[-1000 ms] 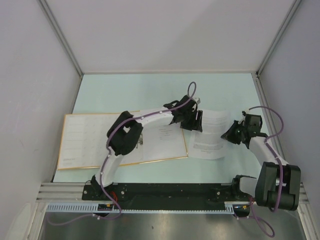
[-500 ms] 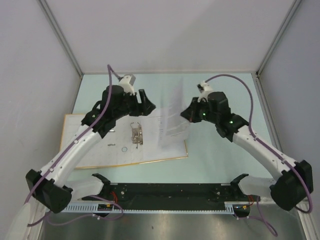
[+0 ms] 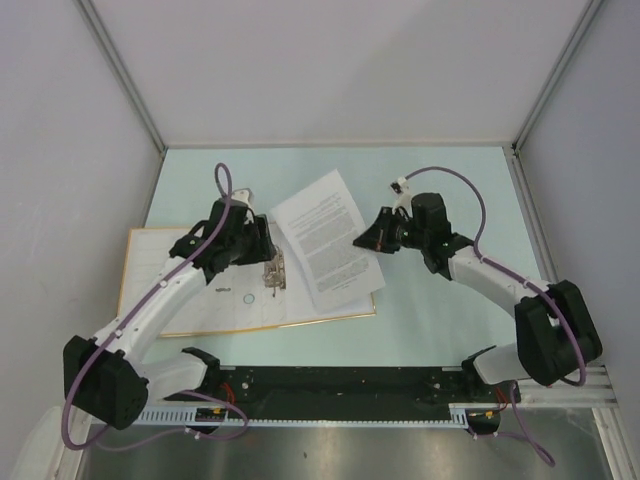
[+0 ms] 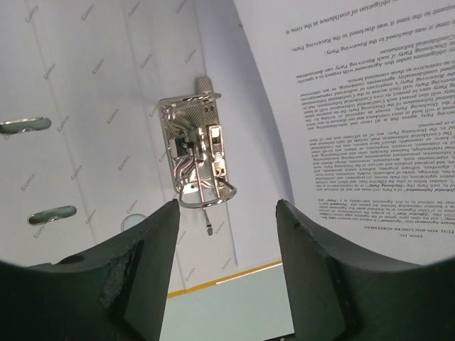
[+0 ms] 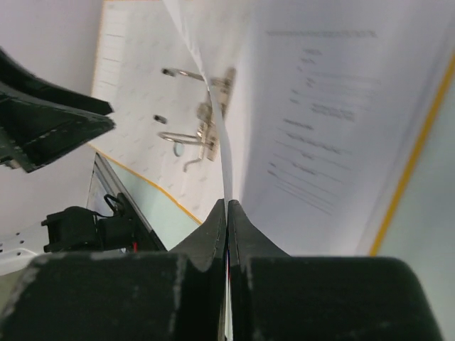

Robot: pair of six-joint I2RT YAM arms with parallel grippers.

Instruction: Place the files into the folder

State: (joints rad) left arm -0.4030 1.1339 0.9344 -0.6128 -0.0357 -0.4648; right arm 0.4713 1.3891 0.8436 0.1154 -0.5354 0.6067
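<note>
Since they stood on edge, the files [image 3: 325, 240] hang flatter; folder [image 3: 145, 265] unmoved.

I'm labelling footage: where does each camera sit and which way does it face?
Top external: above, behind the robot, looking down on both arms and the folder.
Left wrist: looks down past the open left gripper at the ring mechanism.
Right wrist: looks along the shut right gripper pinching the sheet.
All share mechanism and sheet.

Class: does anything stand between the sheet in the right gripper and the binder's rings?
Nothing lies on the rings themselves. But the open left gripper hangs just above them, beside the sheet pinched by the right gripper, so it would probably have to move off first.
</note>
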